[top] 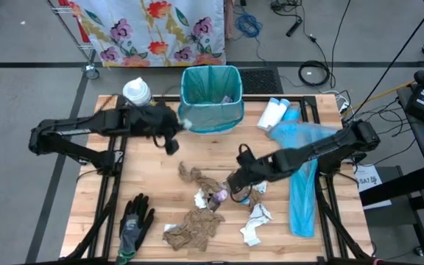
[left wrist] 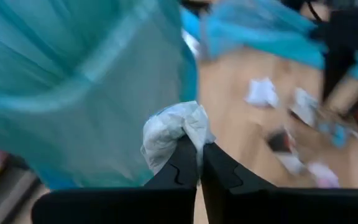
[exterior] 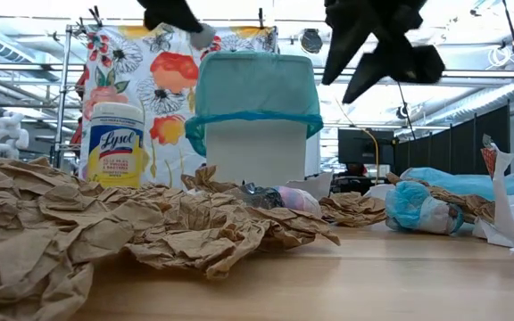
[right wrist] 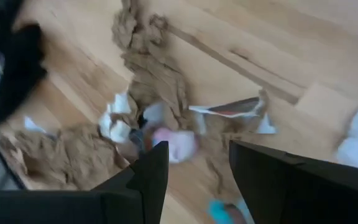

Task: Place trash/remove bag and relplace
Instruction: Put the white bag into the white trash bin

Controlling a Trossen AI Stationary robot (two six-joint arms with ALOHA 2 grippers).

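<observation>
I have the left gripper (left wrist: 199,149) at the bin's (top: 210,96) near rim, fingers pinching a white tissue (left wrist: 171,132). My right gripper (right wrist: 197,165) hangs over the counter (top: 322,228) in front of the bin, fingers spread above a pink wrapper ball (right wrist: 174,143). Brown paper towels (top: 193,230) and tissue scraps (top: 256,221) lie scattered on the counter around it.

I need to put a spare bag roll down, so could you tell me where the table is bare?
Bare wood lies between the black glove and the left arm's base, and in front of the lined bin. The middle is crowded with brown paper towels and scraps under the right gripper.
</observation>
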